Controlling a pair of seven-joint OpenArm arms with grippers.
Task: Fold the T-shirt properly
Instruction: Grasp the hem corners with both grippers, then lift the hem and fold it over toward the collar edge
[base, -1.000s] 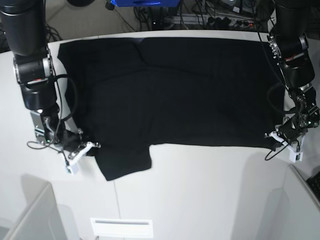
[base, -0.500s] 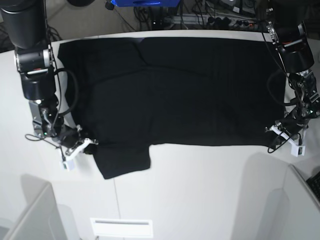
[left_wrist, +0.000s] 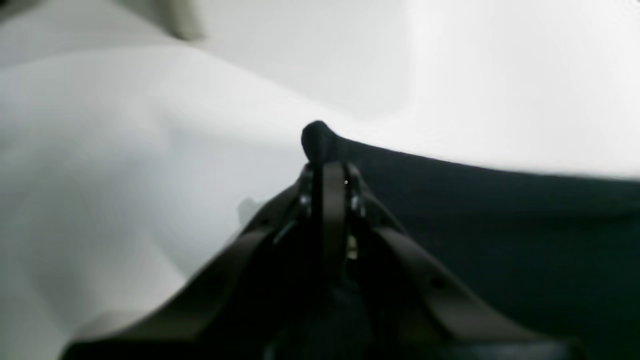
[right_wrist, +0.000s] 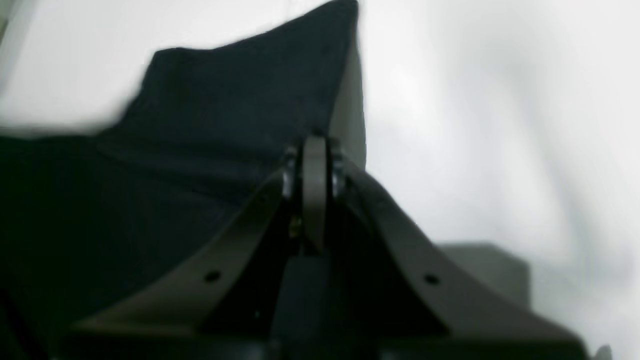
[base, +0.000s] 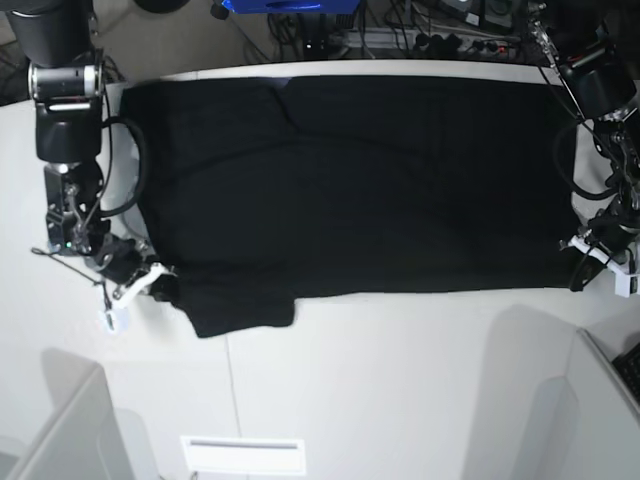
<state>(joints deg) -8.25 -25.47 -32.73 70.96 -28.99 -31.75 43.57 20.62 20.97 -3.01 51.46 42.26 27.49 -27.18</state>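
Across the white desk (base: 400, 380) lies the large black cotton T-shirt (base: 370, 180), spread flat w/ plain side up, one sleeve poking toward the near edge. Right tool (base: 150, 283) is clamped on the shirt's near corner by that sleeve; left tool (base: 592, 252) is pinched on the opposite near corner, a nub of black cloth sticking past its tips in the left wrist view. Looks like both corners are gripped for a first fold. To do it well: lift both ends evenly, keep the hem taut btwn them, carry it over w/o dragging or bunching, watch the loose sleeve. Wrist views are blurry, so grip depth is unclear. No print visible; far hem partly cut off by the arms.
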